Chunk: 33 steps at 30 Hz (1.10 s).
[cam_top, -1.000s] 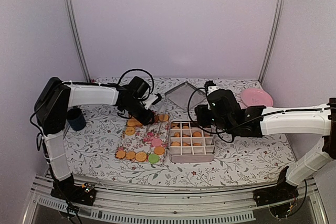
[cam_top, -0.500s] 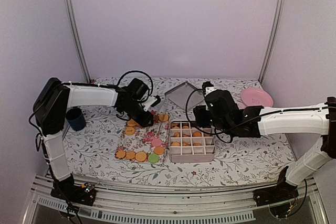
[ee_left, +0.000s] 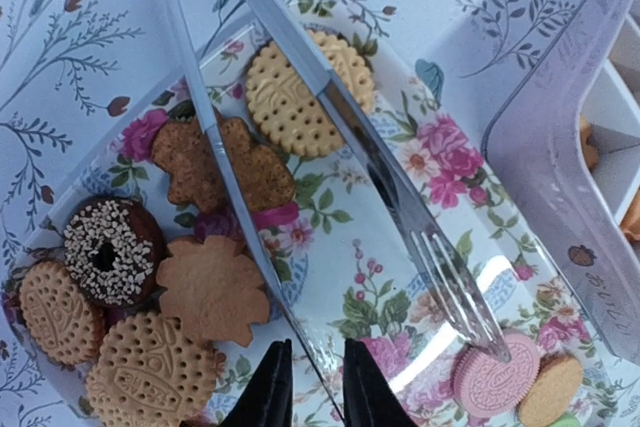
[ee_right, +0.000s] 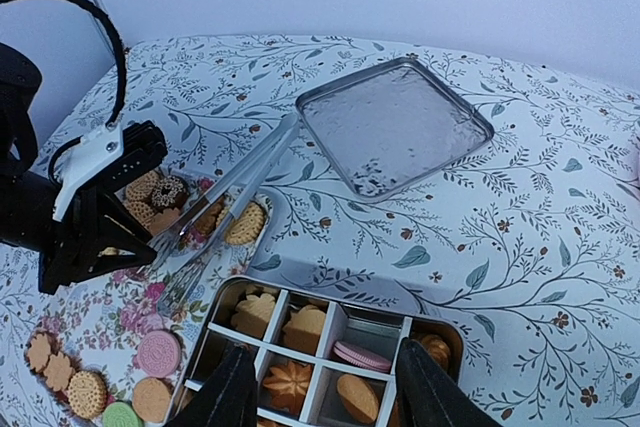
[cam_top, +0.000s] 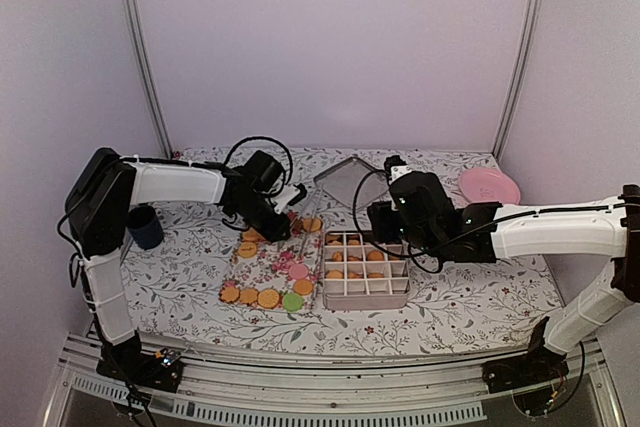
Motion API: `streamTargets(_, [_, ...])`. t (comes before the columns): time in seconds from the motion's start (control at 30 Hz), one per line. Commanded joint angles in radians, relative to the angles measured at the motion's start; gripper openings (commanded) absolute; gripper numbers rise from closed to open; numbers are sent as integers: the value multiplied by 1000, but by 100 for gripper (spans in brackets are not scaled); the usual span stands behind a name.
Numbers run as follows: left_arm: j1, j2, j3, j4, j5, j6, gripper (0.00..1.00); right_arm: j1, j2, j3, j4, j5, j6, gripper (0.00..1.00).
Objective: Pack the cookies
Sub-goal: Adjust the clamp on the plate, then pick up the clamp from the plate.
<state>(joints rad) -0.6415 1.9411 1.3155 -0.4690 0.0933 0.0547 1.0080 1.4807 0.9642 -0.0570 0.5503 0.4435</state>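
Observation:
Cookies (ee_left: 300, 97) lie on a floral tray (ee_left: 335, 247): round golden biscuits, brown flower shapes, a dark sprinkled ring (ee_left: 108, 252) and a pink one (ee_left: 490, 382). Metal tongs (ee_left: 400, 187) rest across the tray. My left gripper (ee_left: 315, 392) hangs low over the tray (cam_top: 262, 265); its fingers straddle one tong arm (ee_left: 240, 207) with a narrow gap on each side. My right gripper (ee_right: 330, 392) stands open above the divided tin box (ee_right: 300, 287), nothing between its fingers. Several compartments hold cookies (ee_right: 300, 327). From above, the left gripper (cam_top: 278, 222) is at the tray's far end and the right gripper (cam_top: 383, 227) at the box's (cam_top: 400, 299) far edge.
The square metal lid (ee_right: 395, 127) lies upside down behind the box. A pink plate (cam_top: 489, 185) sits at the back right. A dark cup (cam_top: 145, 227) stands at the left beside the left arm. More cookies (cam_top: 268, 297) line the tray's near edge.
My left gripper's jaws have narrowed around one tong arm, and it has drawn back slightly to the left. The right arm shifted a little left, then held still.

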Motion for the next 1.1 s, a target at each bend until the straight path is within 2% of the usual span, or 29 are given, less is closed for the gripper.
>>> streamTargets(0.0, [-4, 57, 8, -6, 4, 4, 19, 7, -4, 4, 37, 26, -3, 50])
streamTargets(0.23, [-9, 78, 17, -15, 27, 5, 17, 7, -6, 2, 36, 30, -5, 50])
streamTargets(0.4, [-9, 84, 23, -16, 26, 4, 23, 7, -11, 2, 39, 34, -6, 49])
streamTargets(0.53, [-9, 61, 18, -4, 22, 3, 15, 7, -14, 1, 41, 37, -8, 49])
streamTargets(0.63, [-8, 46, 13, 1, 29, 5, 2, 7, -14, -3, 45, 36, -6, 50])
streamTargets(0.67, [-8, 40, 11, 4, 31, 5, 0, 7, -12, -2, 47, 36, -5, 50])
streamTargets(1.07, [0, -53, -14, 8, 165, 40, 0, 7, -33, -7, 58, 23, 5, 51])
